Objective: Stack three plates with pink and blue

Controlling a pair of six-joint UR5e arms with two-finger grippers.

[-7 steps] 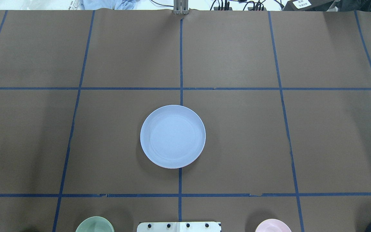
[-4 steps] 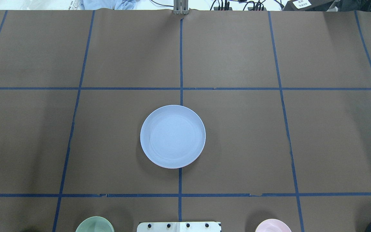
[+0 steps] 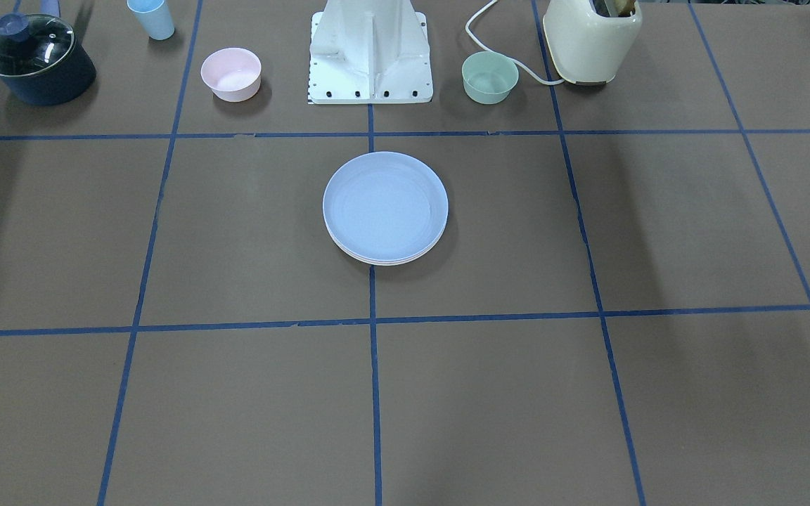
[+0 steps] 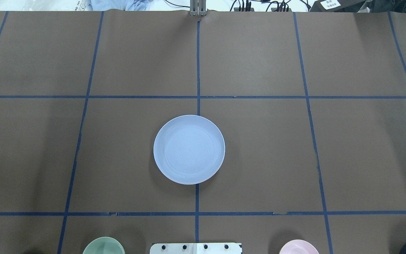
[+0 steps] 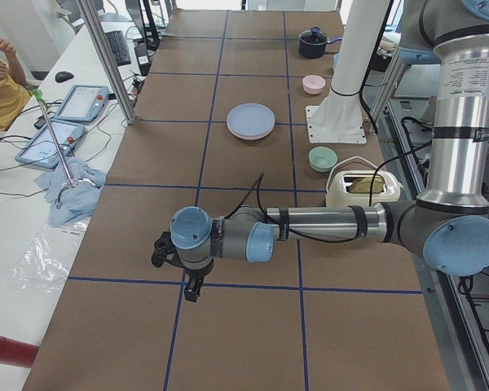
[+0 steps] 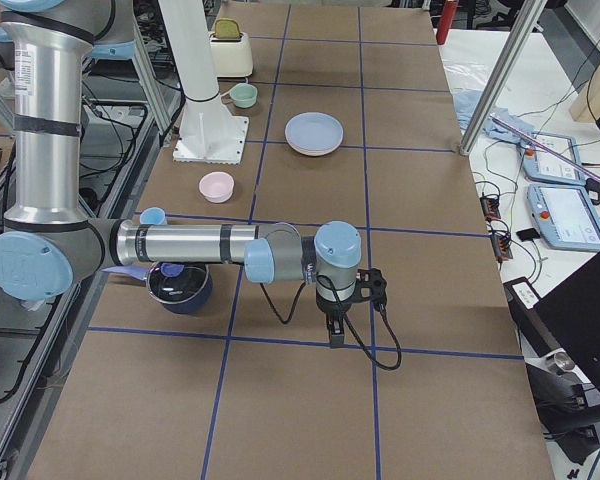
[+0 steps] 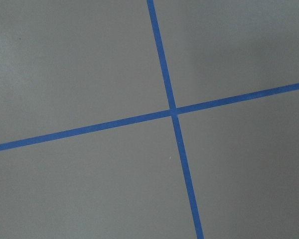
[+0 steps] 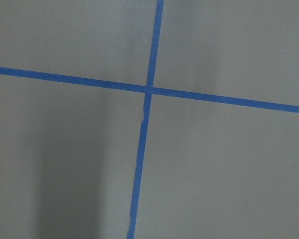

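Plates lie stacked at centre, well apart from left gripper and right gripper — neither is nearer; open or closed, I cannot tell.

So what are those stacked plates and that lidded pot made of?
The plate stack looks like matte plastic, perhaps melamine: pastel, even colour, no glare. The pot seems dark coated metal; its lid looks like glass, see-through with reflections.

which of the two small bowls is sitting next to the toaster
The green bowl, just beside the cream toaster. The pink bowl sits on the other side of the white base, nearer the dark lidded pot.
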